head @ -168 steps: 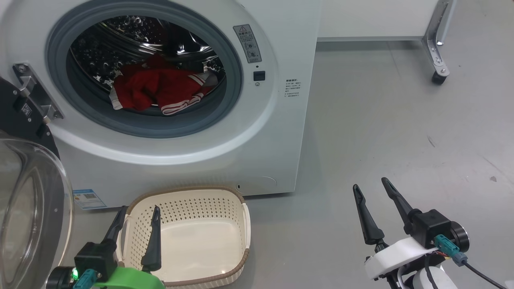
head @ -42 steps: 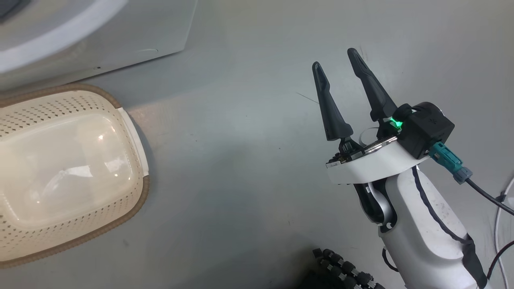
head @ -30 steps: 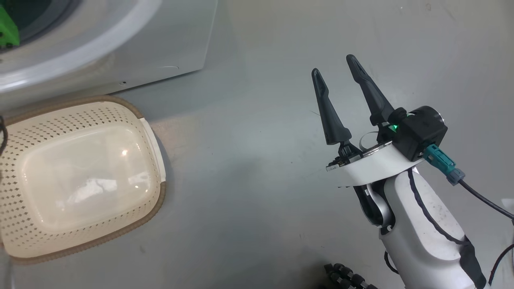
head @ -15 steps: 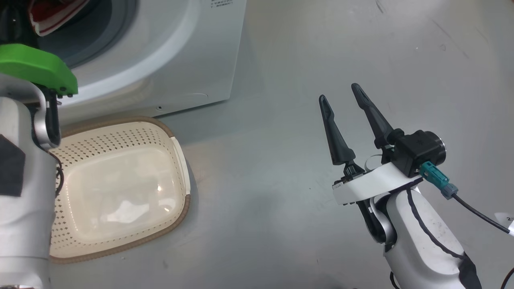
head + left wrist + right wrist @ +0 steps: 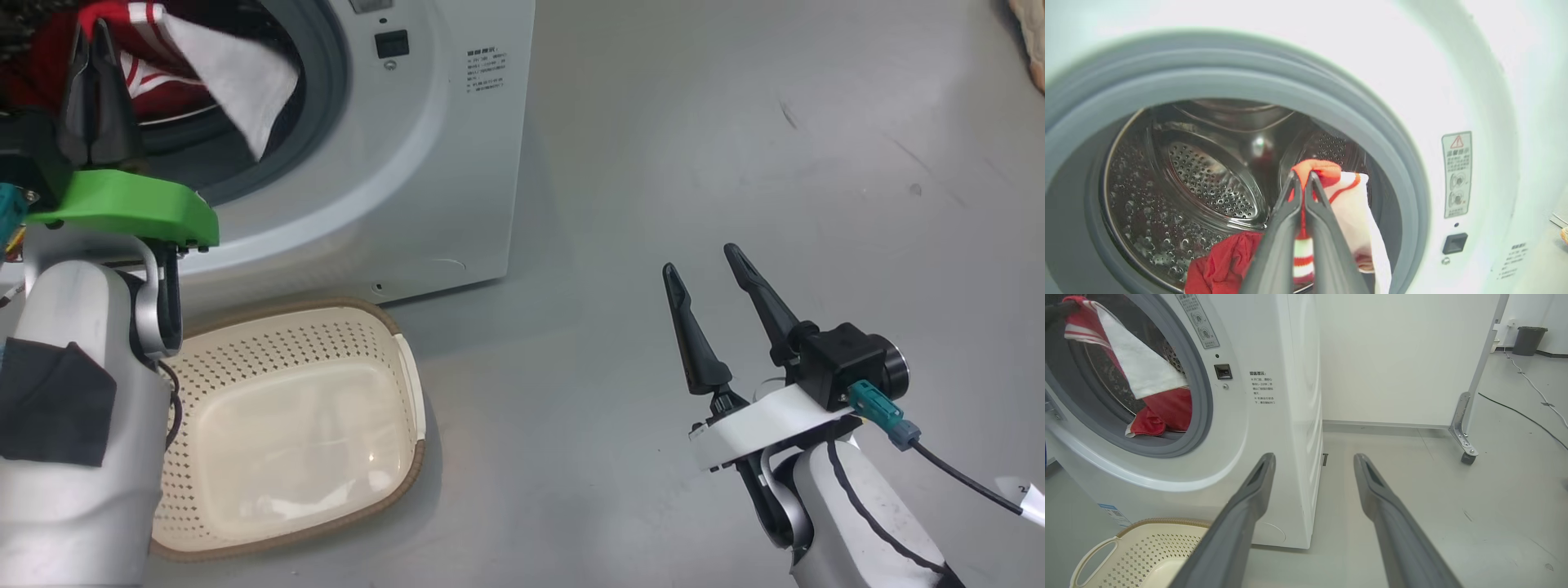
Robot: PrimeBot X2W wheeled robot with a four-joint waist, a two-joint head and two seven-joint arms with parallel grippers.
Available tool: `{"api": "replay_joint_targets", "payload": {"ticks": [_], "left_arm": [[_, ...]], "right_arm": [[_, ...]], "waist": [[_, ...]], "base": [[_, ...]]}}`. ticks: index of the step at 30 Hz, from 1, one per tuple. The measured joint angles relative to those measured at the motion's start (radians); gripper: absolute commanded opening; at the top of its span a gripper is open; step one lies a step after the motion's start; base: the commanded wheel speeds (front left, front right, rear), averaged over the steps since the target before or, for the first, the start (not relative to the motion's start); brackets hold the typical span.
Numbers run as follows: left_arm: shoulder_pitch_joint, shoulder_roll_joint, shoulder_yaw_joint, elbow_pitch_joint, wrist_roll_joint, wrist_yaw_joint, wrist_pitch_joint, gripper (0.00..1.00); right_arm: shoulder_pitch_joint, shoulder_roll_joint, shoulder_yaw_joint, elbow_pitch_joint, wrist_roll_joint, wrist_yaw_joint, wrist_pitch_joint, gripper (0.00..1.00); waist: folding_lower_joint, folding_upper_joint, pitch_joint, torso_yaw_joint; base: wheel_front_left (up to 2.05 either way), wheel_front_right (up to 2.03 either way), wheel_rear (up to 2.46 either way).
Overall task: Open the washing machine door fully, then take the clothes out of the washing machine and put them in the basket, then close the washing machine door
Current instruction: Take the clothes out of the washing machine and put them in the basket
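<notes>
Unloading step, I'd say: the left gripper (image 5: 1301, 180) was pinched tight on the red-and-white clothes (image 5: 1349, 204), held up at the washing machine (image 5: 441, 163) mouth. The right gripper (image 5: 700, 258) hung spread, holding nothing. Next it needed carrying over the basket (image 5: 302, 425) and dropping.

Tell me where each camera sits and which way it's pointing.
Head view: up on the head, looking down at the floor, basket and washer front; shows the left gripper shut on the clothes, its forearm, and the open right gripper.
Left wrist view: at the washer mouth, looking into the drum along its own shut fingers.
Right wrist view: low, looking level at the washer's corner and a wall between its own open fingers.
Shared: head and right wrist views both show basket and lifted clothes.
</notes>
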Motion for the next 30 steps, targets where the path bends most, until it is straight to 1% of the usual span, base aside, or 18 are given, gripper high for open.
{"api": "replay_joint_targets", "payload": {"ticks": [6,20,22,30], "left_arm": [[0.031,0.001,0.002,-0.119,0.017,0.009,-0.009,0.0],[0.124,0.0,0.018,-0.386,0.07,0.04,-0.016,0.0],[0.144,-0.002,0.026,-0.415,0.07,0.043,-0.017,0.0],[0.25,-0.02,0.046,-0.518,0.078,0.052,-0.017,0.0]], "right_arm": [[0.028,0.0,0.0,0.009,-0.002,0.011,0.0,1.0],[0.07,0.0,-0.006,0.01,-0.011,0.013,0.0,1.0],[0.076,0.0,-0.006,0.01,-0.012,0.019,0.0,1.0],[0.109,0.0,-0.012,0.011,-0.012,0.02,0.0,1.0]], "waist": [[0.0,0.0,-0.063,0.019],[0.0,0.0,-0.163,0.042],[0.0,0.0,-0.173,0.043],[0.0,0.0,-0.211,0.052]], "base": [[0.0,0.0,0.0],[0.0,0.0,0.0],[0.0,0.0,0.0],[0.0,0.0,0.0]]}}
